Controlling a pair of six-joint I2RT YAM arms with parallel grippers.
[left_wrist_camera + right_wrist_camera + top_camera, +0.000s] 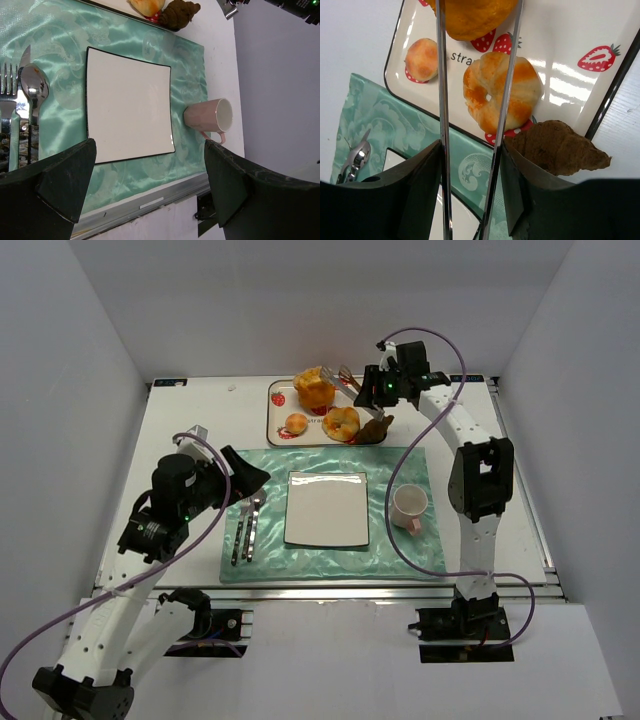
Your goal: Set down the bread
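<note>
The bread (314, 388), tall, golden-yellow with orange-brown sides, is at the far end of the strawberry-print tray (275, 415). In the right wrist view the bread (472, 17) sits between the two arms of metal tongs (442, 125) at the top edge. My right gripper (470, 165) holds the tongs and hovers over the tray's right end (375, 390). My left gripper (250, 478) is open and empty above the placemat's left side; it also shows in the left wrist view (150, 165).
On the tray lie a flatter golden bun (502, 90), a small round bun (421, 59) and a dark brown pointed pastry (560, 147). A white square plate (327, 508), a pink mug (409, 506) and cutlery (245, 525) lie on the green placemat (400, 550).
</note>
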